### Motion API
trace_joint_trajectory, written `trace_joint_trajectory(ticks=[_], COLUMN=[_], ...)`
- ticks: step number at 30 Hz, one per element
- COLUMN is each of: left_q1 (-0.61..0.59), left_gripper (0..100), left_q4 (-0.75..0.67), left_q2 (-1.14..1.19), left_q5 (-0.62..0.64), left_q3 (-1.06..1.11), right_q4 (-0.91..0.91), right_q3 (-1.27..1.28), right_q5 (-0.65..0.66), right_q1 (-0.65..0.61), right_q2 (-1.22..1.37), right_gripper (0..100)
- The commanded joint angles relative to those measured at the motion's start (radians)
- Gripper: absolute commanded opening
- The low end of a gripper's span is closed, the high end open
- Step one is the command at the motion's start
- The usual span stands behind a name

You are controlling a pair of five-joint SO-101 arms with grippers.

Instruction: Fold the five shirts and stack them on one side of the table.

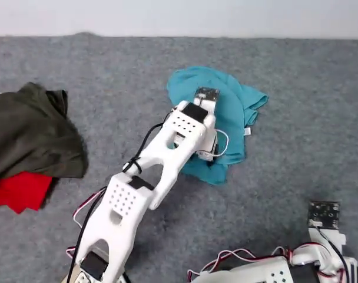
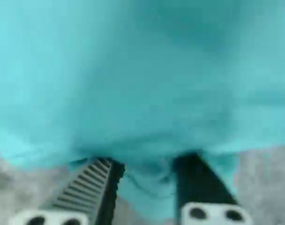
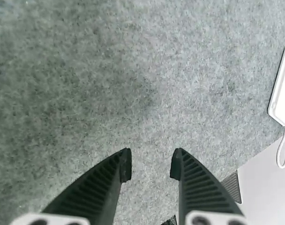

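Grey carpeted bench (image 1: 297, 147), teal shirt (image 1: 232, 112) crumpled near centre, left tool (image 2: 145, 164) released, pushed into it, right tool (image 3: 149, 164) released at 5 o'clock, olive shirt (image 1: 32, 135) atop red shirt (image 1: 17, 191) at 9 o'clock

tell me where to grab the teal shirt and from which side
Likely the near part of the teal shirt, where the left gripper already is. It lies with grey table beside it, so come down from above on the near side and pinch the cloth there.
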Motion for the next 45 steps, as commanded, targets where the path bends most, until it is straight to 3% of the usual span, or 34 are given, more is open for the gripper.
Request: trace_joint_trajectory(ticks=[1,3,7,12,20,27,31,35,41,45], left_q1=[-0.069,-0.086,-0.133,-0.201,-0.321,-0.451,-0.540,-0.644,-0.766,-0.845], left_gripper=[2,1,1,1,1,3,12,20,23,24], left_q4=[0.123,0.207,0.219,0.218,0.216,0.216,0.215,0.215,0.215,0.215], left_q2=[0.051,0.052,0.002,-0.219,-0.486,-0.517,-0.523,-0.522,-0.542,-0.612], left_q5=[0.008,0.008,0.008,0.003,-0.153,-0.227,-0.235,-0.232,-0.230,-0.230], left_q3=[-0.255,-0.383,-0.538,-0.547,-0.539,-0.162,0.079,0.140,0.139,0.143], right_q4=[0.084,0.076,0.068,0.068,0.068,0.070,0.070,0.070,0.074,0.042], right_q3=[0.055,0.075,0.091,0.091,0.091,0.089,0.086,0.023,-0.118,-0.195], right_q5=[0.005,0.005,0.003,0.003,0.002,0.002,0.002,-0.063,-0.318,-0.336], right_q1=[0.008,0.008,0.007,0.002,0.008,0.008,0.008,-0.008,-0.285,-0.507], right_q2=[0.010,0.010,0.012,0.012,0.010,0.010,0.008,0.008,0.010,0.012], right_gripper=[15.1,15.1,15.1,15.1,15.4,15.4,15.4,15.4,15.5,16.7])
